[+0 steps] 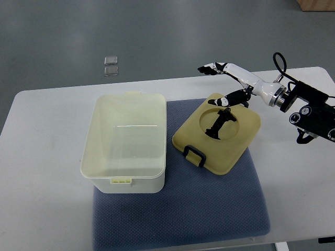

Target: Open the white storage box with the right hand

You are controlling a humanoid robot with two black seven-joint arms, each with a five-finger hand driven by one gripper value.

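We judged the opening done: the box (124,141) stood uncovered on the mat (209,209), its lid (217,132) laid flat just to its right, out of the way. Our right hand (222,83) hovered over the lid's far edge, fingers spread and holding nothing, the box well to its left.

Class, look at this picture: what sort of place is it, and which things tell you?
Probably a robotics lab or test room: a plain white table on a bare grey floor, with a robot's right hand above it.
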